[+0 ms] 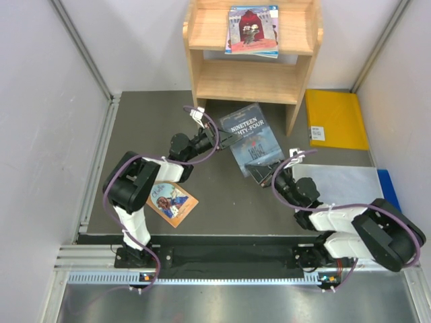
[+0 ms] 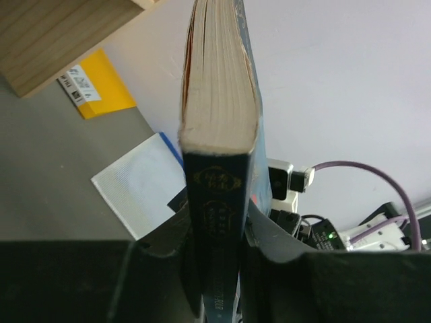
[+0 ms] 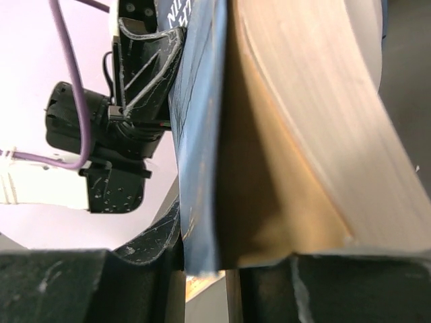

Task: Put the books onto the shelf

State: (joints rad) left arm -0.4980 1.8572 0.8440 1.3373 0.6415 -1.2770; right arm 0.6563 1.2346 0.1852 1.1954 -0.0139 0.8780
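The dark blue book "Nineteen Eighty-Four" [image 1: 250, 134] hangs tilted in front of the pale wood shelf [image 1: 249, 82], held from two sides. My left gripper [image 1: 217, 136] is shut on its spine edge; in the left wrist view the spine [image 2: 217, 202] stands clamped between both fingers [image 2: 165, 235]. My right gripper [image 1: 264, 173] grips the near corner; in the right wrist view the blue cover [image 3: 202, 134] sits pressed between its fingers [image 3: 151, 245]. A pink-covered book [image 1: 252, 27] lies on another book on the shelf's top tier. An orange book [image 1: 172, 202] lies on the mat beside the left arm.
A yellow folder [image 1: 337, 118] lies right of the shelf. A clear white sheet [image 1: 340, 183] lies beside the right arm, with a blue edge [image 1: 389, 188] past it. White walls close in both sides. A shelf corner [image 2: 60, 33] shows in the left wrist view.
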